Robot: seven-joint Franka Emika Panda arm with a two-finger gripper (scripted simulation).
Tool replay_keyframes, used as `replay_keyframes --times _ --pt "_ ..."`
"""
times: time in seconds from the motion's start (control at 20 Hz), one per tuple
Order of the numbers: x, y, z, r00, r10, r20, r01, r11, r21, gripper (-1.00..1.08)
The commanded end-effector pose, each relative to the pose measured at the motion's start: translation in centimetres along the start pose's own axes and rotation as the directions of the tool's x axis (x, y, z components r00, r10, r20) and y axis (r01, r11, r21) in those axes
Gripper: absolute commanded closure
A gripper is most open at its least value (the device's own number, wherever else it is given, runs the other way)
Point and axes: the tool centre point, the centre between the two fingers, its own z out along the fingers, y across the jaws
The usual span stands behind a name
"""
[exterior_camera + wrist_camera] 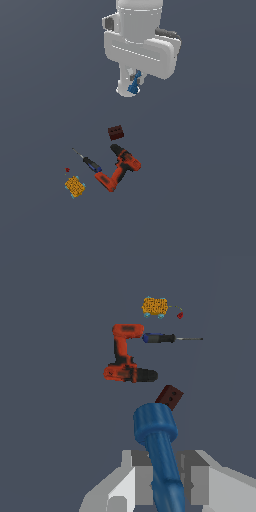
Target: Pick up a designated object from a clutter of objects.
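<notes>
one blue lump in gripper

Lighting was flat, even, moderately dim; no clear light direction. No cast shadows on grey floor. No glare. Renders were coarse, slightly pixelated; no blur, no edge distortion.

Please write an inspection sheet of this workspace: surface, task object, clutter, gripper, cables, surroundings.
Surface: plain dark grey floor.
Task object: blue knobbly piece held in the gripper, lifted clear of the floor.
Clutter: red-and-black drill, dark red-brown brick, blue-handled screwdriver, yellow-orange block, tiny red bit; all lie on the floor, none under the gripper.
Gripper: shut on the blue piece.
Cables: nothing seen.
Surroundings: nothing seen.
</notes>
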Motion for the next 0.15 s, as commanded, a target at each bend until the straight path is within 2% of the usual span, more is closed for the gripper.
replay_keyframes --times 0.0,0.1 --pt "-0.38 -0.03 -0.5 1.0 0.001 0.001 -0.001 1.0 -0.001 1.08" --pt "-0.45 -0.05 -0.6 1.0 0.001 0.001 -0.001 1.0 -0.001 1.08"
